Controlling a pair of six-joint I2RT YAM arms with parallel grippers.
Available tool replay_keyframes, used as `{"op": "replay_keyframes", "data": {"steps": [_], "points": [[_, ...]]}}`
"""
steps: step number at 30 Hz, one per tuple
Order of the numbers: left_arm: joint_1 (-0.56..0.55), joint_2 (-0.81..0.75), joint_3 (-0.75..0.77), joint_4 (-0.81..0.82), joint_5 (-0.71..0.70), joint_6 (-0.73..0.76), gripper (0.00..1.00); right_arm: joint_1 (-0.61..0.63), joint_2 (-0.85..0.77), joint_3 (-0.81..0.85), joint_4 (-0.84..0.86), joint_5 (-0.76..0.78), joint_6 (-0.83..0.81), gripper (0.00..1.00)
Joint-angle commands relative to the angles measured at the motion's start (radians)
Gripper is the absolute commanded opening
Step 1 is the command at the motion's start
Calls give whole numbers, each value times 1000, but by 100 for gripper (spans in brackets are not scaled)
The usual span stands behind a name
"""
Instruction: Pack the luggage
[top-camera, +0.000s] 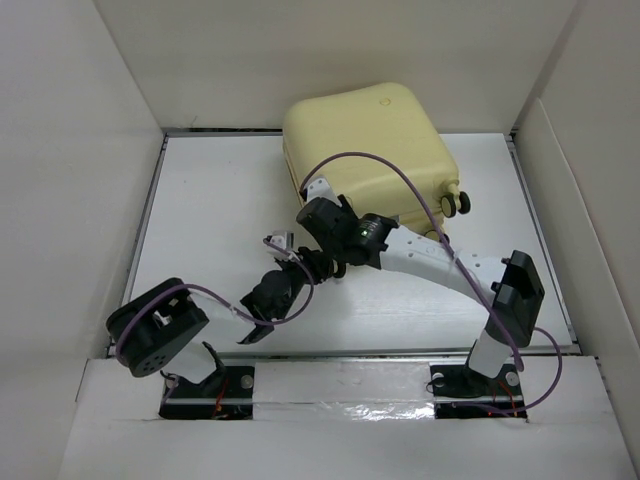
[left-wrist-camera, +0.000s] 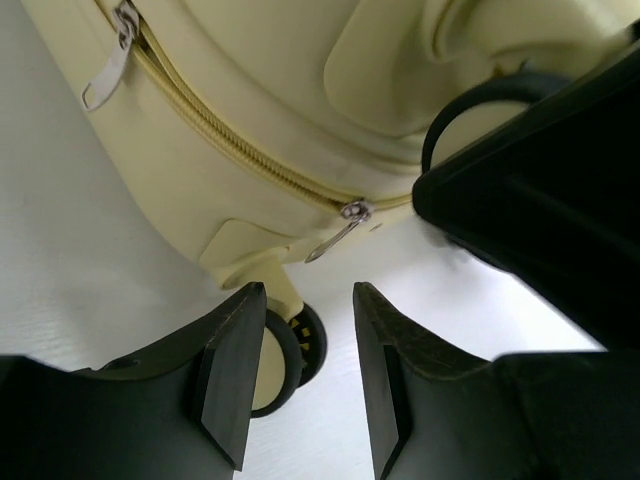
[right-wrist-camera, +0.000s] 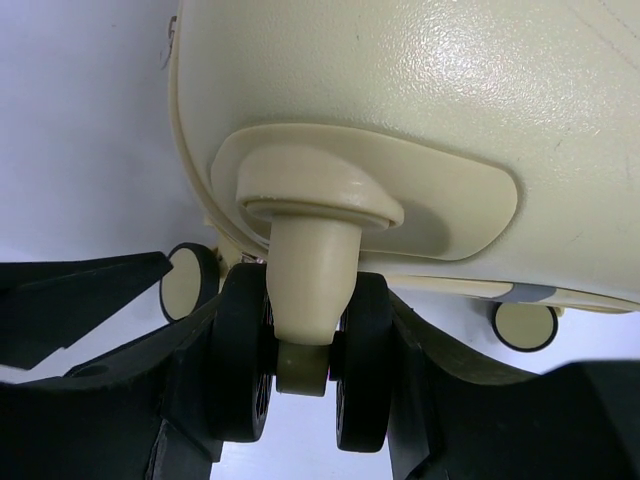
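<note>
— White walls (top-camera: 300, 50) box in a flat white desk (top-camera: 220, 220) with a faint grain. Where is the suitcase (top-camera: 370, 150)?

— At the far side of the desk, right of centre, lying flat against the back wall. It is a pale yellow hard shell, slightly pebbled, with rounded corners.

— Is it closed?

— The left wrist camera shows the zipper (left-wrist-camera: 230, 140) run shut along the seam. One metal pull tab (left-wrist-camera: 335, 235) hangs near the corner and another pull tab (left-wrist-camera: 105, 75) sits further up. The overhead view shows none of that.

— And the left end effector (left-wrist-camera: 305, 390)?

— Open. Its matte black fingers (left-wrist-camera: 230, 380) stand apart with nothing between them, just short of a black-and-yellow corner wheel (left-wrist-camera: 290, 350).

— What about the right one?

— The right end effector (right-wrist-camera: 305, 370) is closed on a twin wheel (right-wrist-camera: 245, 355), a finger against each outer face. A smooth cream stem (right-wrist-camera: 310, 270) rises from it into a rounded mount on the shell. Only this camera shows the grip, plus two side wheels (right-wrist-camera: 525, 325) beyond.

— And from above?

— A purple cable (top-camera: 400, 180) arcs over the lid.
</note>
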Motion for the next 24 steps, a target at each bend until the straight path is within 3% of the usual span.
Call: {"op": "replay_keyframes", "data": {"steps": [1,17,22,24], "points": [[-4,32,24,214,-16,81,37,39,-99,100,200,-205,-70,0],[-14,114,127,248,-115,93,37,89,-153,68,237,-270,-71,0],[-32,152,155,272,-183,85,26,110,-159,73,237,-274,-69,0],[-32,155,150,308,-223,85,16,121,-163,67,244,-274,-69,0]]}}
